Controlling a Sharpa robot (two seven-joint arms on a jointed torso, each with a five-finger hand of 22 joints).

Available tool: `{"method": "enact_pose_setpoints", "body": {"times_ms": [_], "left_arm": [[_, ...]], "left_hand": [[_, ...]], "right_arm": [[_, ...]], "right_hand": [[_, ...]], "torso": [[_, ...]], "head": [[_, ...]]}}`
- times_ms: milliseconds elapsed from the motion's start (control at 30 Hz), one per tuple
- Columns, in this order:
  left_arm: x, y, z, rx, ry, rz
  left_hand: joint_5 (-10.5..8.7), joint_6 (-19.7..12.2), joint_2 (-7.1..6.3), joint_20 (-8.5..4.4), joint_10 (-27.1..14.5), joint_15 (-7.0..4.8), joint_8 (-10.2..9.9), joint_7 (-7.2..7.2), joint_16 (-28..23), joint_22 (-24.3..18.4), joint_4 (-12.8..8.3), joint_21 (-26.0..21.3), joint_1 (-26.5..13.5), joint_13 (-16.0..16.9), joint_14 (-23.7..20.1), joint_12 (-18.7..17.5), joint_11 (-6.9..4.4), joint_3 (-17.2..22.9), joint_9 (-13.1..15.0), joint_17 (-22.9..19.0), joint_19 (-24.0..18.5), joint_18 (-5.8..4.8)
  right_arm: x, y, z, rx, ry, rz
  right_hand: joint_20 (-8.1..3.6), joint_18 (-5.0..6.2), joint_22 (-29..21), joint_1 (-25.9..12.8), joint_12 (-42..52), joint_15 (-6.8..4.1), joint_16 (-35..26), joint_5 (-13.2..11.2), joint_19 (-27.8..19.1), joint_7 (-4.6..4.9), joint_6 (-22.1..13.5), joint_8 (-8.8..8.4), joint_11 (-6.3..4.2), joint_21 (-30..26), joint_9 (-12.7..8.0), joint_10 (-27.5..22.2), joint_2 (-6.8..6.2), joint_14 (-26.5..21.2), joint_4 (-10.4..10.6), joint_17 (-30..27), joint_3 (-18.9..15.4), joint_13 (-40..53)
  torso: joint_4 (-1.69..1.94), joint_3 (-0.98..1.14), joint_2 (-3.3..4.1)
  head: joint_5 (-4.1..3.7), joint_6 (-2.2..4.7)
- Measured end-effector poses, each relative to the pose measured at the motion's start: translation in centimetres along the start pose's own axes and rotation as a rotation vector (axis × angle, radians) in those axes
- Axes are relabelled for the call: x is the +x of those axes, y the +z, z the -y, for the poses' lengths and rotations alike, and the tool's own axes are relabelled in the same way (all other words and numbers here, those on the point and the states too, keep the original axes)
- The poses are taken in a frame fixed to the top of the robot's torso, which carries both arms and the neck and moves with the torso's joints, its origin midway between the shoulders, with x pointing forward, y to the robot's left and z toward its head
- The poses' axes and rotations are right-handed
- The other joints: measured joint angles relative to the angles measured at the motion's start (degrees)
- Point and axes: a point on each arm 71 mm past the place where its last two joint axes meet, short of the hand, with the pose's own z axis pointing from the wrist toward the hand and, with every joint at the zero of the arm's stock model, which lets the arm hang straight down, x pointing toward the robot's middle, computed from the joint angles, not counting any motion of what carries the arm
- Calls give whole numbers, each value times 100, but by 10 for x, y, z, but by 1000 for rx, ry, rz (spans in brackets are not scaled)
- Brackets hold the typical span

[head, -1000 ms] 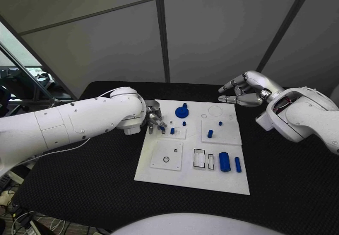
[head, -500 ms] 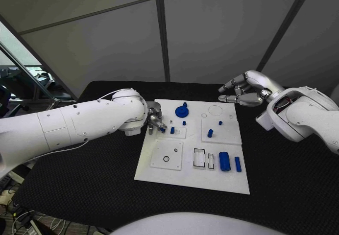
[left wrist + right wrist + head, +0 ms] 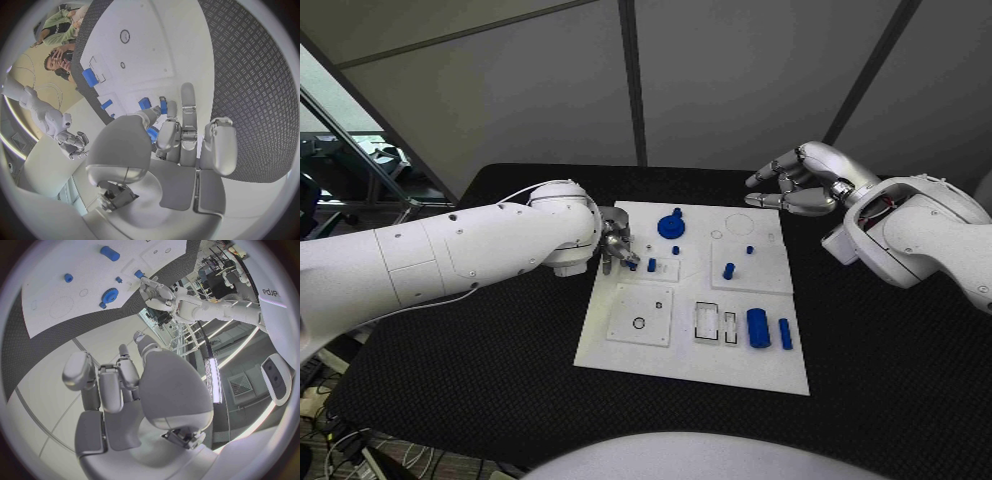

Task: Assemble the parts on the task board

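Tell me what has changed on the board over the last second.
Almost nothing. The left hand stays at the task board's left edge, fingers by a small blue peg, shifting only slightly. The right hand still hovers beyond the far corner. No parts moved.

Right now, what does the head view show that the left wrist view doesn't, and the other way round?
Head view: the slim blue bar beside the thick cylinder.

Left wrist view: the underside of the left hand, with a blue bit tucked by its thumb; I cannot tell whether it is gripped.

Both: the white board, the round blue knob at its far edge, the thick blue cylinder, and the raised right hand, holding nothing.
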Motion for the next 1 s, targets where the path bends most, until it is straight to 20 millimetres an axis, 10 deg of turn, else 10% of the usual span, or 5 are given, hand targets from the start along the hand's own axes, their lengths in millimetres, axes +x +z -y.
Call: {"method": "enact_pose_setpoints", "body": {"times_ms": [1000], "left_arm": [[2,3,5,-8,28,-16]], "left_hand": [[4,18,-53,0,15,0,129,-10,0,0,-59,0,-205,-22,0,-22,3,217,55,5,-1,0]], "right_arm": [[0,1,0,1,-1,-1]], "right_hand": [[0,0,-6,0,0,0,1,0,0,0,0,0,0,0,0,0,0,0,0,-1,0,0]], "torso": [[-1,4,0]], "head": [[-10,-27]]}}
